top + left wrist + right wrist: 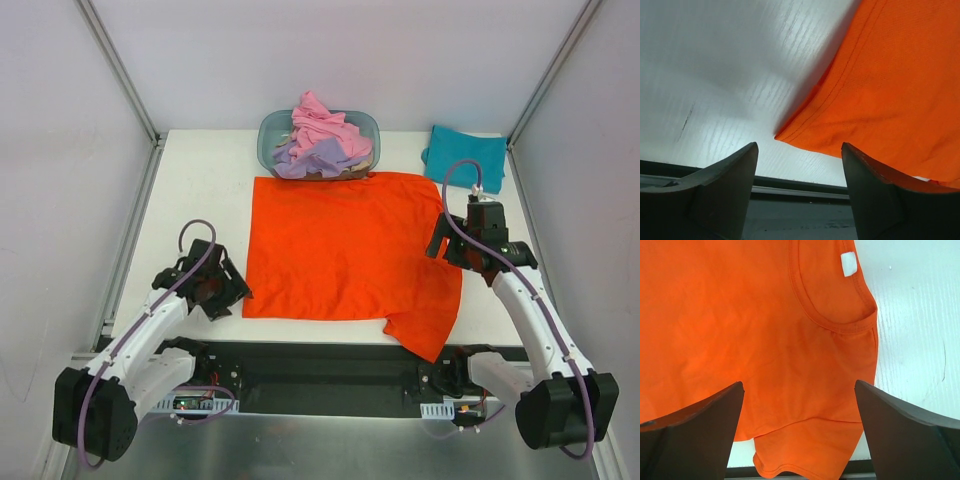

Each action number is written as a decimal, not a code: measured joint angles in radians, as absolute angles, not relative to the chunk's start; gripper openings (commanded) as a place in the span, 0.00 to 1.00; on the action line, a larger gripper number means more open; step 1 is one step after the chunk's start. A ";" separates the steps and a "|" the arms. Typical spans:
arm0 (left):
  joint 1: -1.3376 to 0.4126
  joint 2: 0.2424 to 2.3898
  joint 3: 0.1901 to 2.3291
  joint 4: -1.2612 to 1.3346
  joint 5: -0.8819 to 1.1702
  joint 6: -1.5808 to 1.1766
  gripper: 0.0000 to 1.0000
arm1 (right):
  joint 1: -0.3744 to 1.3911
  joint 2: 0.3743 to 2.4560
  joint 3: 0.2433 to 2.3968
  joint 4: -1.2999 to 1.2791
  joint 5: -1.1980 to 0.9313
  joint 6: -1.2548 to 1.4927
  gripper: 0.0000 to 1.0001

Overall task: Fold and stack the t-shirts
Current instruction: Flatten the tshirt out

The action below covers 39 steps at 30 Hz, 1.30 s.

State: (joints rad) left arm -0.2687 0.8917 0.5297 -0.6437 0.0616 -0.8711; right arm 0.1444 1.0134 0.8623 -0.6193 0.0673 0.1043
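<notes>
one white table (200,190) under orange t-shirt (340,250)

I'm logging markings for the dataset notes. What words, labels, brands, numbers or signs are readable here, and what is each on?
No text can be read in any view.
The white neck tag inside the collar of the orange t-shirt: looks blank, no print legible.
The pale strip by the right arm's base: any marks are too small to read.
</notes>
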 measured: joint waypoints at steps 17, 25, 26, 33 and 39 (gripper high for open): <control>-0.290 1.056 0.505 -0.625 0.096 -0.906 0.37 | 0.125 1.038 0.852 -0.635 0.066 0.105 0.97; -0.295 1.160 0.524 -0.601 0.089 -0.900 0.00 | 0.121 1.029 0.852 -0.682 0.035 0.105 0.97; -0.295 1.170 0.528 -0.606 0.088 -0.896 0.00 | 0.121 1.022 0.849 -0.690 0.021 0.105 0.97; -0.296 1.197 0.544 -0.606 0.088 -0.882 0.00 | 0.158 1.010 0.752 -0.758 -0.105 0.126 0.97; -0.302 1.235 0.582 -0.559 0.033 -0.879 0.00 | 0.216 1.247 0.717 -0.726 -0.142 0.168 0.97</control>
